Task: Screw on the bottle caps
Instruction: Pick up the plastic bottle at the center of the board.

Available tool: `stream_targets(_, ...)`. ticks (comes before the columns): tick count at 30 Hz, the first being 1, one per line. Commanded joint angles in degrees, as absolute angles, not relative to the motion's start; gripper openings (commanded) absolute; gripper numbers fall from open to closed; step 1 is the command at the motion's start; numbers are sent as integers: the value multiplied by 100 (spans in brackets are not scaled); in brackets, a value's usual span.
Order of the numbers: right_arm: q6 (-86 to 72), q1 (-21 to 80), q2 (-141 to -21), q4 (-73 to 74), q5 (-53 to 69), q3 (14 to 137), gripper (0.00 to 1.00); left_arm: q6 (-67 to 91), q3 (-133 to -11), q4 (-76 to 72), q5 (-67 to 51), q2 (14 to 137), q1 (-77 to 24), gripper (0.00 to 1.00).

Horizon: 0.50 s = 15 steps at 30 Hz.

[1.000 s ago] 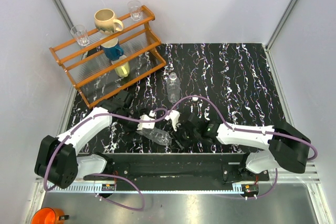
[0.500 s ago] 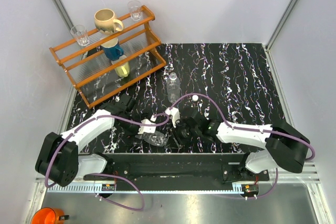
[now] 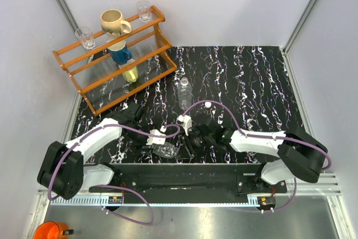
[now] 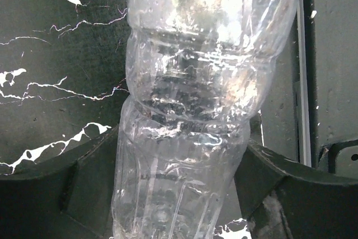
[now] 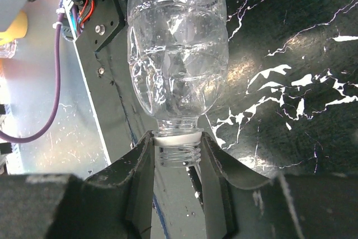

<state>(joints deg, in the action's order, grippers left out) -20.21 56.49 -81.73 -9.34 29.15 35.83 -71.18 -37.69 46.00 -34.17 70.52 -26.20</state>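
Near bottle (image 3: 166,150): clear, colourless plastic w/ ribbed, slightly dented body. Lies on its side at the table's near edge, approx 6 o'clock in top view, neck end toward 3 o'clock. Right wrist view: neck (image 5: 178,150) open, threads bare, white collar ring just above them. Can't tell whether it rests on the table or is raised.

Far bottle (image 3: 184,94): same clear ribbed type, standing upright mid-table, approx 12–1 o'clock from near bottle, well apart. Top too small to tell if capped.

Cap (image 3: 207,104): tiny round white piece, loose on the dark marbled surface, near far bottle at its 4 o'clock, not touching.
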Motion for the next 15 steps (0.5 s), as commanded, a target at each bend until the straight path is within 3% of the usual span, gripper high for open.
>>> stream_targets(1,-1811,5493,-7893,-739,2980,3744,19,-7400,-3823,4614,-3323,6891,-2637,70)
stream_targets(8,-1705,5353,-7752,-554,2839,3727,20,-7383,-3885,4685,-3234,6891,-2672,54)
stream_targets(11,-1723,5335,-7734,-457,2585,3805,22,-7278,-3937,4720,-3217,6873,-2698,54)
stream_targets(15,-1819,5326,-7700,-194,2033,3920,38,-6980,-4034,4711,-3182,6812,-2689,55)
